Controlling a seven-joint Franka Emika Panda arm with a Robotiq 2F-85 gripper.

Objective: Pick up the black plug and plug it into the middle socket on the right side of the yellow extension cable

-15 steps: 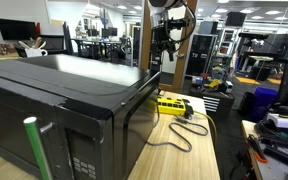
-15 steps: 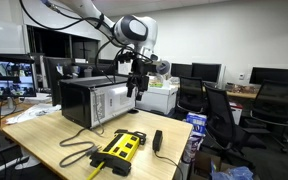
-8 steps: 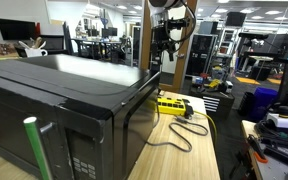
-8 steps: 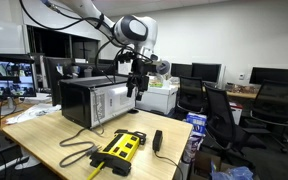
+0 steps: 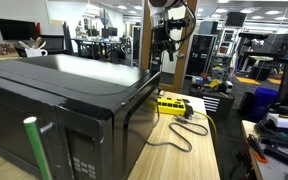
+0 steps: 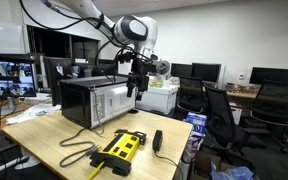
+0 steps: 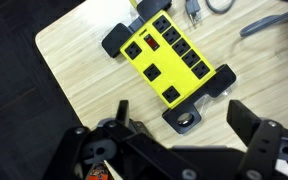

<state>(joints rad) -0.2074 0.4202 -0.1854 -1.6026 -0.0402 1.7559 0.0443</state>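
Note:
The yellow extension cable (image 6: 120, 148) lies flat on the wooden table, in front of the microwave; it also shows in an exterior view (image 5: 172, 103). In the wrist view it (image 7: 167, 52) runs diagonally, its dark sockets in two rows. A small black plug (image 6: 157, 140) lies on the table just beside the strip; in the wrist view a small dark piece (image 7: 192, 10) at the top edge seems to be it. My gripper (image 6: 134, 86) hangs high above the table, open and empty, and is also in the exterior view (image 5: 167, 38). In the wrist view its fingers (image 7: 184, 128) frame the strip's near end.
A big black microwave (image 5: 64, 105) fills one side of the table (image 6: 44, 135). A thin black cord (image 6: 76, 152) loops on the table beside the strip. Office chairs (image 6: 224, 120) and desks stand around. The table's corner (image 7: 42, 45) shows in the wrist view.

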